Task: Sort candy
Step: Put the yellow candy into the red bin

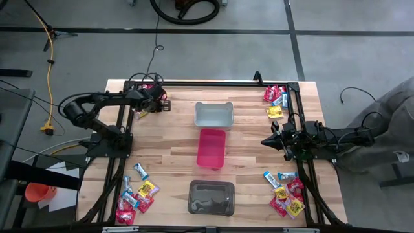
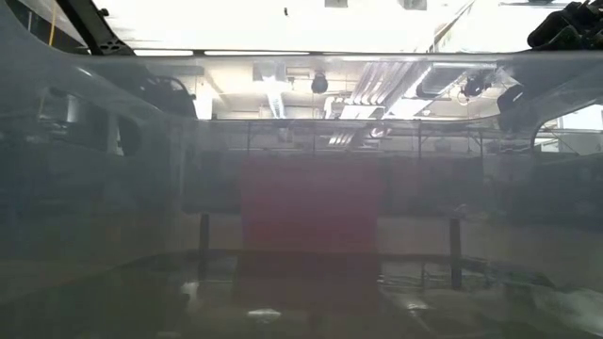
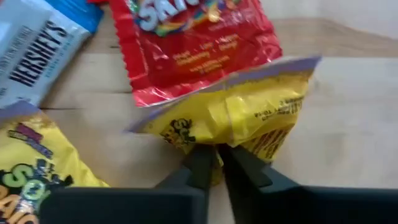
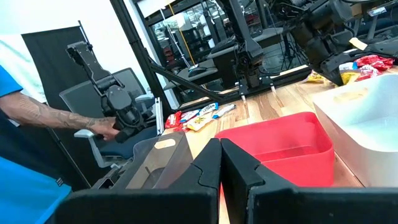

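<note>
Candy lies in small piles at the table's corners: far left [image 1: 147,107], far right [image 1: 276,102], near left [image 1: 136,194], near right [image 1: 286,193]. My left gripper [image 1: 152,107] is down at the far-left pile, shut on a yellow candy packet [image 3: 242,115]. That packet lies on the wood, its edge over a red packet [image 3: 193,43]. A blue-and-white packet [image 3: 37,50] and a second yellow one [image 3: 28,168] lie beside them. My right gripper [image 1: 268,140] hangs shut and level at the table's right side, holding nothing. My left gripper pinches the yellow packet's near edge [image 3: 214,144] between its two fingertips [image 3: 200,163]. The fingers come steeply from above. The packet is crumpled at the pinch, and its far part still lies over the red packet's edge.
Three bins stand in a row down the table's middle: a grey one [image 1: 213,114] farthest, a pink one [image 1: 212,147], a dark one [image 1: 211,197] nearest. A black frame [image 1: 213,84] borders the table. A person's arm [image 4: 37,112] shows in the room beyond.
</note>
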